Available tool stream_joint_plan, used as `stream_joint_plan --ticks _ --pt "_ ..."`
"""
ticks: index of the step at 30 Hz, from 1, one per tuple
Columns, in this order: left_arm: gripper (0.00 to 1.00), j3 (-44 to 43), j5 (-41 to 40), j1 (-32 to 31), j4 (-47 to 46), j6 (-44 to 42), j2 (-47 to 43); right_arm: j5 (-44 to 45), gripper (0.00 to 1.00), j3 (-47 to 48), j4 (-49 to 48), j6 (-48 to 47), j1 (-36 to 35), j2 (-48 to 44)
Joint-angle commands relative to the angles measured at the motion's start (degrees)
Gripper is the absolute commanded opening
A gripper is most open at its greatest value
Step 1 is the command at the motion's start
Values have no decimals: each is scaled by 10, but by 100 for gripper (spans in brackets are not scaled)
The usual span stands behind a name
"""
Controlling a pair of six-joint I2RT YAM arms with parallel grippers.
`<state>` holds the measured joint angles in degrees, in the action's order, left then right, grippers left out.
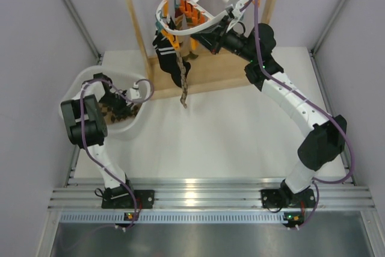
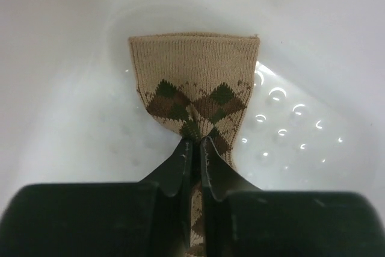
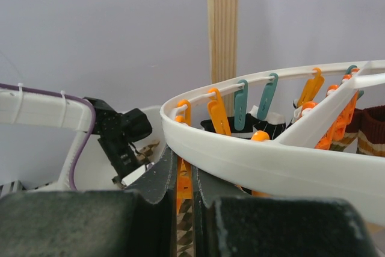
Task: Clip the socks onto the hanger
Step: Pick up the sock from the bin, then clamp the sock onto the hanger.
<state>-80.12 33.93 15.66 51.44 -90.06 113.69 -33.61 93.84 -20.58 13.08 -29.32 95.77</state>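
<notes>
Clamped sock (image 2: 192,70) ahead in left end effector (image 2: 195,142), clear only from wrist view, squeezed orange clip (image 3: 183,186) under hanger (image 3: 271,164) in right end effector (image 3: 185,164).

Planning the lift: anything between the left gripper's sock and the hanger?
Yes: the tub wall around the sock, then the stand's left post, plus a black sock and a brown sock hanging under the hanger. The right gripper pinches an orange clip.
</notes>
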Motion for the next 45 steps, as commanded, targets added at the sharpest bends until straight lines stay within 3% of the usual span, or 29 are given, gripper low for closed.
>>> stream_joint_plan --ticks 1,7,15,18,22,24,26,29,31,35,39,45 --pt "3 2 52 -1 -28 50 -38 16 0 31 -15 -2 12 -1" --pt "0 -28 138 35 -52 241 -137 26 0 27 -19 8 12 -4" --pt "0 -27 203 61 -109 397 -289 34 0 32 -31 27 13 4" --pt "0 -27 232 63 -178 503 -335 36 0 38 -35 35 13 8" --pt "0 -11 294 56 -323 718 -387 42 0 43 -41 49 12 14" --pt "0 -1 306 32 -370 764 -416 44 0 44 -48 55 13 15" --pt "0 12 291 -9 -371 753 -433 48 0 45 -50 60 13 16" --pt "0 43 241 -128 -371 711 -474 52 0 47 -53 67 12 17" --pt "0 71 221 -171 -419 719 -485 53 0 49 -53 73 13 18" --pt "0 107 176 -267 -539 819 -489 57 0 49 -60 90 13 18" --pt "0 141 97 -330 -636 915 -479 62 0 45 -64 120 13 14" --pt "0 182 -18 -403 -690 929 -457 78 0 32 -68 139 13 2"
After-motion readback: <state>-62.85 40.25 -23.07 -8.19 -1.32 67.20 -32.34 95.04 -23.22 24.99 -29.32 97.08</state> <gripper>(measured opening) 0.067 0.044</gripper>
